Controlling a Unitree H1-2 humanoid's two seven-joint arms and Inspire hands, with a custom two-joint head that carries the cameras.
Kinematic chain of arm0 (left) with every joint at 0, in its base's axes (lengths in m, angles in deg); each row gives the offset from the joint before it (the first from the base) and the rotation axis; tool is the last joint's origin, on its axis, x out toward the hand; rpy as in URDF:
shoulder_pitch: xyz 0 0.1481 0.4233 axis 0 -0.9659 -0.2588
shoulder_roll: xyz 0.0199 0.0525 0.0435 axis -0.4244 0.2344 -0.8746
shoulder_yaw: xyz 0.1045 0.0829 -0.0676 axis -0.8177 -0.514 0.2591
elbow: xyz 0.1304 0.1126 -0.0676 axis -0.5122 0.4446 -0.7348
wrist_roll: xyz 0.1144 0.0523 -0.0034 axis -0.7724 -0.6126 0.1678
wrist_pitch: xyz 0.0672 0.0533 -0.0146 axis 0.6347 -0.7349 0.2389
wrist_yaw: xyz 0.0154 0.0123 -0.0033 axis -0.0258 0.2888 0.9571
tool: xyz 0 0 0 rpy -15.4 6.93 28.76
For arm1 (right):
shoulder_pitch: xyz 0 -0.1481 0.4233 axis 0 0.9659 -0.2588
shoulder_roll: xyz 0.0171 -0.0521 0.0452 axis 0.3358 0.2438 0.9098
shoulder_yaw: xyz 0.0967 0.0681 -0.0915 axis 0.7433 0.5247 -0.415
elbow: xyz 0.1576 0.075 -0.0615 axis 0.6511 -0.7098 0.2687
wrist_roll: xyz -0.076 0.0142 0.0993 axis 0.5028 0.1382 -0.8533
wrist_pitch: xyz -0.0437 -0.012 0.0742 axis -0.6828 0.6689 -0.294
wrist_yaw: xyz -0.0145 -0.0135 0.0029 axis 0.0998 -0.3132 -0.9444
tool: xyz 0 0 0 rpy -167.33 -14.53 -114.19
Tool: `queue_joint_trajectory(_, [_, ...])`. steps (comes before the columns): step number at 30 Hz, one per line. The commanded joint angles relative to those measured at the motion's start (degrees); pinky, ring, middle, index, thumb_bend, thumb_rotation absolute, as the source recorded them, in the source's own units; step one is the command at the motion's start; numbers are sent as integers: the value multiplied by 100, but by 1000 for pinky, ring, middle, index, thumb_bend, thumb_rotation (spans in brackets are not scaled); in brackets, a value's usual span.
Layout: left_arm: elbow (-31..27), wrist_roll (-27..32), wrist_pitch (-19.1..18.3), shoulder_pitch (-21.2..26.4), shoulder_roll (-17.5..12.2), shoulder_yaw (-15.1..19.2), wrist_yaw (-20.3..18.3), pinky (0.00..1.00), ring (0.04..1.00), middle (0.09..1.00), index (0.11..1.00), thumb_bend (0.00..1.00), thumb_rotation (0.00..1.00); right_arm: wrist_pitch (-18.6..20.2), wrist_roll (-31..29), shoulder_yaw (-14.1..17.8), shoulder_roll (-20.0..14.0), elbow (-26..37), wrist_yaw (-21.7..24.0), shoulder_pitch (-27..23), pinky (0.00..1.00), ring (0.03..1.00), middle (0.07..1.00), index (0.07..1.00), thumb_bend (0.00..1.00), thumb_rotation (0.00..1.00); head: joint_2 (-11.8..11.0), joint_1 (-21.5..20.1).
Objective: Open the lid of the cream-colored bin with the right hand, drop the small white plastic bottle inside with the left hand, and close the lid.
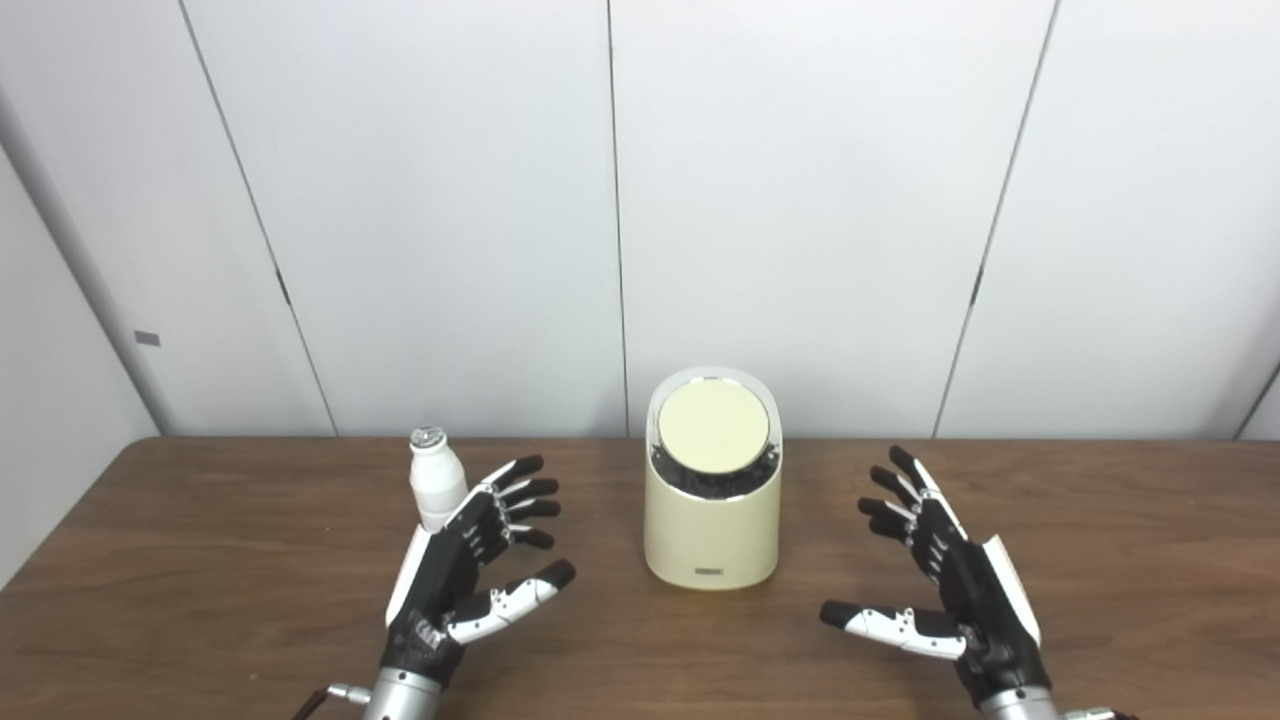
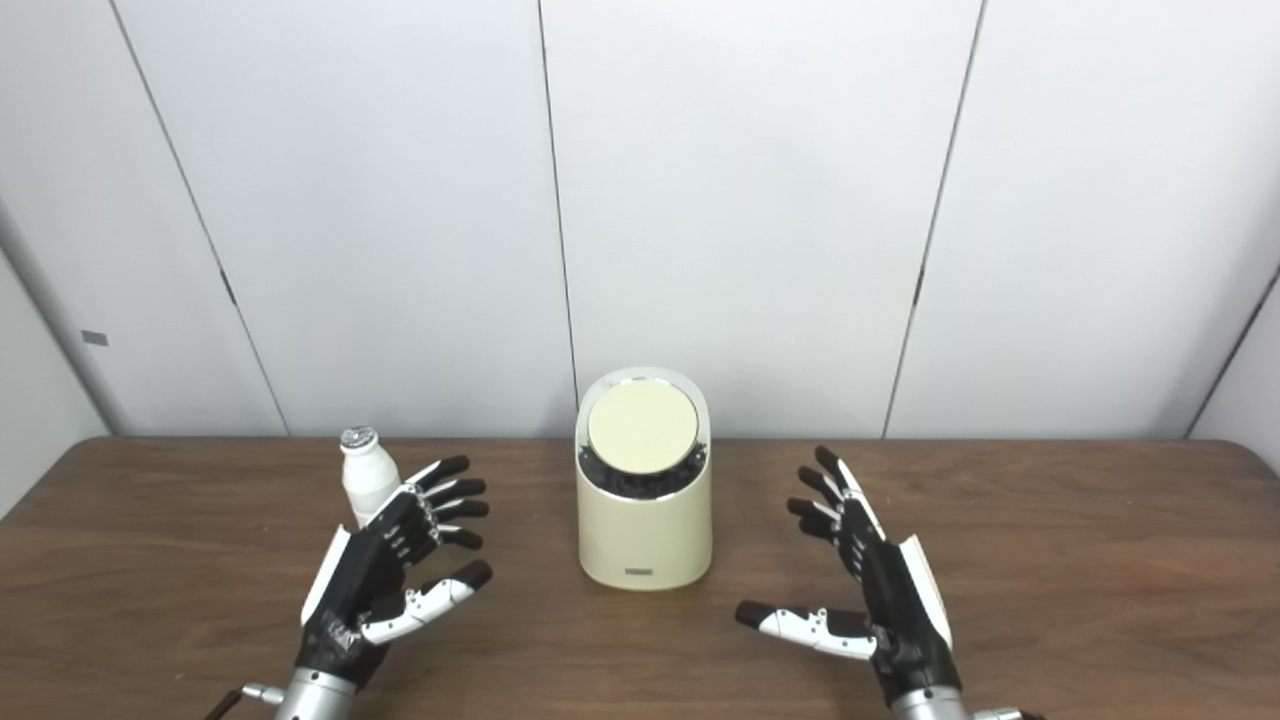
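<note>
Bottle (image 1: 436, 485): small, white plastic, silver foil cap; stands upright on desk (image 1: 200, 560), left of centre, toward rear edge.
Left robot hand (image 1: 470, 560): empty, fingers spread, thumb held apart; palm faces inward toward centre. Sits just in front of and right of bottle; back of hand overlaps bottle's lower part in view, contact cannot be confirmed.
Bin (image 1: 712, 530): cream-coloured, cylindrical, upright at desk centre, between both hands, touched by neither.
Lid (image 1: 713, 427): round, cream, tilted toward camera, down on the bin's opening; dark ring visible around lower rim.
Label (image 1: 711, 571): small plate at bin front base, text unreadable.
Right robot hand (image 1: 945, 570): empty, fingers spread, thumb pointing left toward bin; palm faces inward. Well right of bin.
Backdrop: white wall panels (image 1: 800, 200) w/ vertical seams behind desk.
</note>
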Motion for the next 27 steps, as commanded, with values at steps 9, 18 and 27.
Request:
queue_joint_trajectory(9, [-124,-21,132,17,-32,-30,33,608,742,785,862,711,208,-139,43,1,-12,146,-5,-128,793,810,893,926,834,192,14,9])
queue_joint_trajectory(18, [-27,39,171,50,-23,-48,-8,613,749,790,860,722,214,-96,179,4,24,171,-81,-152,775,810,886,920,808,220,-36,-71])
queue_joint_trajectory(27, [138,40,191,146,-17,-44,-28,607,745,786,859,727,206,237,900,-22,149,406,-428,-557,730,825,868,918,812,321,-100,-136])
